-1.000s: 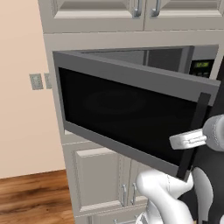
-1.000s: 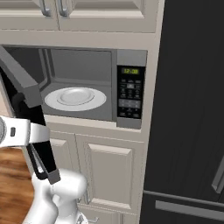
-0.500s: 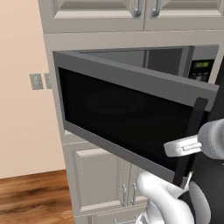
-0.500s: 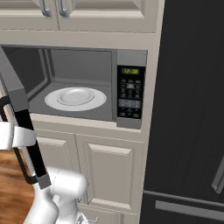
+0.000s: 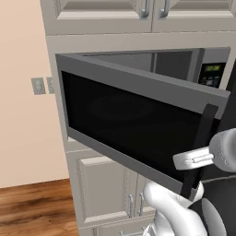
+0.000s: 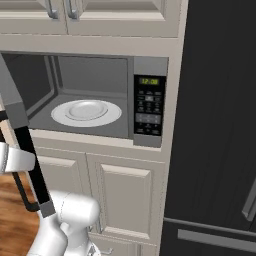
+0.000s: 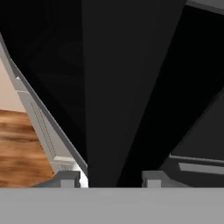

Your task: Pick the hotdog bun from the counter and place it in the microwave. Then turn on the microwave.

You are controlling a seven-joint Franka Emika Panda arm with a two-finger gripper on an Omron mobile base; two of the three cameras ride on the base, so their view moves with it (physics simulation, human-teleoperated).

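Left base view: the microwave [image 5: 138, 124] door has swung out wider than it was 1 second ago. The gripper [image 5: 193, 160] sits at about 4 o'clock in the picture, right at the black handle [image 5: 199, 147]. I cannot tell here if it is spread or pinching.

Right base view: the door is pulled further away to 9 o'clock, so the inside is easy to see. A white plate [image 6: 86, 112] lies in there, with no food on it. The keypad [image 6: 149, 111] glows at 3 o'clock of the plate.

Hand view: the 2 fingertips [image 7: 70, 179] stand a little apart, one on each side of the dark bar. They look like they are loosening, not squeezing hard.

The way in looks open now. The hotdog bun is not in the microwave, so fetching it likely comes next.
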